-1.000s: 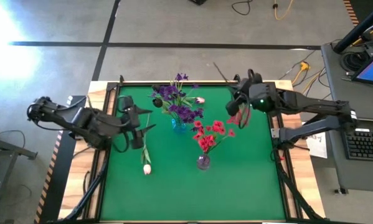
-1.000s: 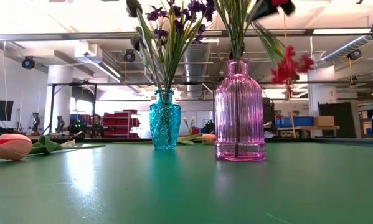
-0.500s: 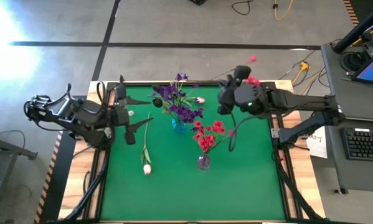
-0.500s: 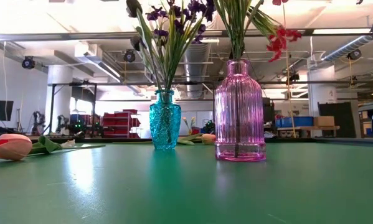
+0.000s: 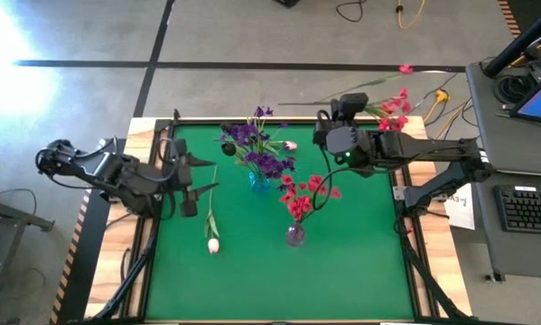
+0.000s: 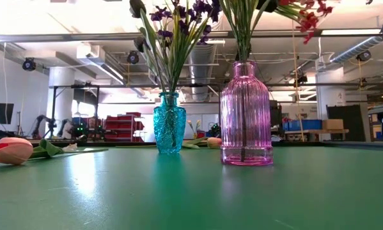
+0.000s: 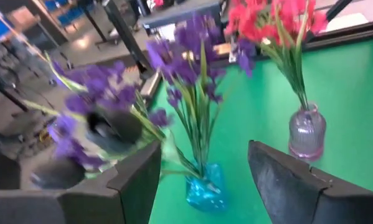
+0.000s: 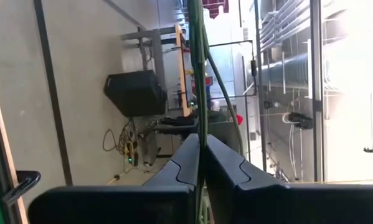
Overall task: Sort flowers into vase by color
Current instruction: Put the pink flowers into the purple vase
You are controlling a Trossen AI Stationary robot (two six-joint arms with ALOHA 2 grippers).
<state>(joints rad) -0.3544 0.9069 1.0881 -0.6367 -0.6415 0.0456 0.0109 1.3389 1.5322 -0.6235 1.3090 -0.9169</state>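
Two vases already hold sorted blooms: the blue glass vase [image 5: 259, 181] carries purple blossoms [image 5: 256, 149], and the clear pink ribbed vase [image 5: 294, 236] at 6 o'clock from it carries red ones [image 5: 302, 197]. Left to place, by my reading: a white-pink tulip [image 5: 212, 236] lying on the green table [image 5: 360, 271], another [image 5: 290, 144] behind the purple bunch, and the red-blossomed stem [image 5: 392, 106] pinched in the right gripper [image 5: 335, 135], its jaws closed on the green stalk. The left gripper [image 5: 191, 177] hangs parted and empty at 9 o'clock.

Tulip [image 5: 213, 244] lies left of both vases [image 5: 294, 235].
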